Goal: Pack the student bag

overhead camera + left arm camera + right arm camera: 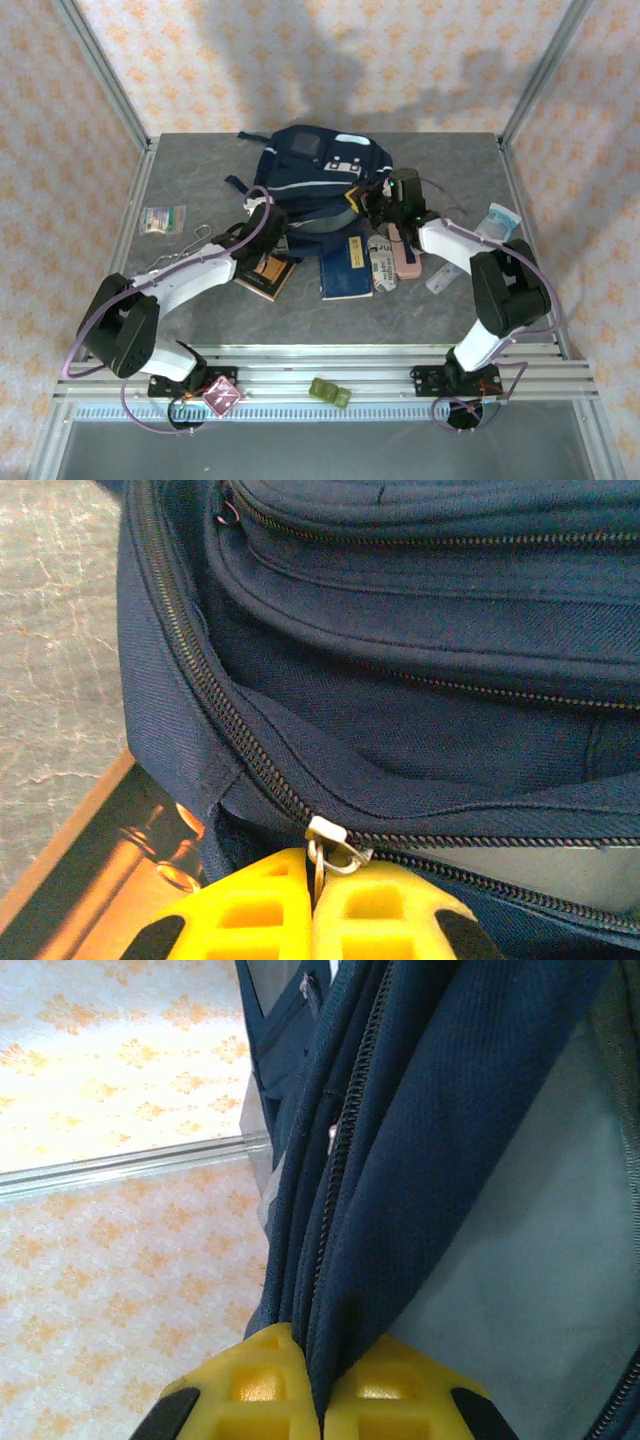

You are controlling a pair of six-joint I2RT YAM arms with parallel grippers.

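The student bag (318, 172), a big navy backpack with a white stripe, lies at the back middle of the table. My left gripper (262, 218) is at the bag's left front edge. In the left wrist view its yellow fingers (250, 910) are shut on the metal zipper pull (322, 865) of the main zipper, whose slider (330, 834) sits just above them. My right gripper (378, 203) is at the bag's right side. In the right wrist view it (320, 1360) is shut on a fold of the bag's navy fabric (400, 1210) beside a zipper track.
In front of the bag lie a brown book (268, 276), a navy book with a yellow label (345, 266), a patterned pouch (382, 262) and a pink case (406, 258). A small packet (162, 220) lies at the left, a white-blue pack (497, 220) at the right.
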